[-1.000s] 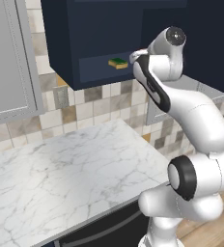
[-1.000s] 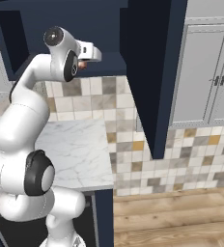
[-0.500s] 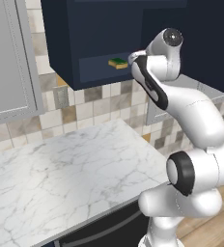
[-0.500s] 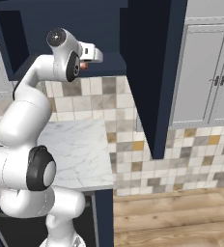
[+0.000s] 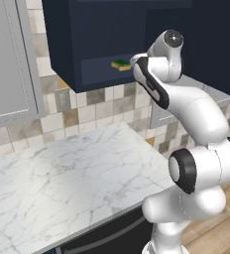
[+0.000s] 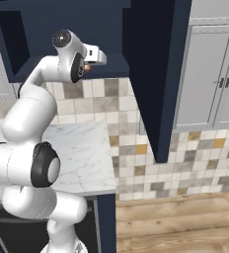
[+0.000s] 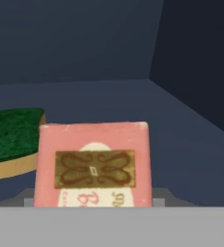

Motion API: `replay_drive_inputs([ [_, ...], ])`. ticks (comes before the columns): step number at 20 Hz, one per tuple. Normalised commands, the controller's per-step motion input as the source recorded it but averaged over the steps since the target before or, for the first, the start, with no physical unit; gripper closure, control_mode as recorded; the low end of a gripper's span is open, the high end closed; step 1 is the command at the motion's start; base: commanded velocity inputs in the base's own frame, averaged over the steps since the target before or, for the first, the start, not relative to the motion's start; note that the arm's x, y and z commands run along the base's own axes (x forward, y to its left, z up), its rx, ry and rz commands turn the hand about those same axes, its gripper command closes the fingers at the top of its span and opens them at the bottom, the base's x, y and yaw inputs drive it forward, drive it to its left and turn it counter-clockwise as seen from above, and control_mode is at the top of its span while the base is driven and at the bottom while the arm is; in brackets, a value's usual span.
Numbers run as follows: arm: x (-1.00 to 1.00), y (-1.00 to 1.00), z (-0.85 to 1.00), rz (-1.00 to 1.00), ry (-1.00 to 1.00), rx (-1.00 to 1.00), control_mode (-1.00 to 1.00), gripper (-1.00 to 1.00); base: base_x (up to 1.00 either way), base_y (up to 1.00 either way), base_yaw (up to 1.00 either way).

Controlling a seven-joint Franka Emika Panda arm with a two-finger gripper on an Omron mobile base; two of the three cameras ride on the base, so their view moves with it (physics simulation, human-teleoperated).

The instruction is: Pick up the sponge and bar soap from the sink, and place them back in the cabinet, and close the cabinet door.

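2 base views flank the arm facing the cabinet (image 5: 87, 44), hand view close inside it

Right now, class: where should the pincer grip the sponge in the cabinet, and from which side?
Probably grip the sponge across its side edges, entering through the open front of the cabinet. It lies flat on the floor, green face up, so only its thin yellow edges offer hold.

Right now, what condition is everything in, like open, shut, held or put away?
cabinet: open, sponge inside on its floor.
cabinet door: swung open.
sponge: lying flat, green face up.
bar soap: upright before the camera, inside the cabinet; grip hidden.
gripper: at the cabinet opening, fingers hidden.
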Motion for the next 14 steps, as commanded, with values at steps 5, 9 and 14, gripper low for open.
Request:
replay_drive_inputs([
  [5, 0.17, 0.00, -0.15, 0.00, 0.04, 0.00, -1.00, 1.00, 0.00, 0.00, 0.00],
  [9, 0.18, 0.00, -0.11, 0.01, 0.01, 0.00, -1.00, 1.00, 0.00, 0.00, 0.00],
  [14, 0.23, 0.00, -0.04, 0.00, 0.01, 0.00, -1.00, 1.00, 0.00, 0.00, 0.00],
])
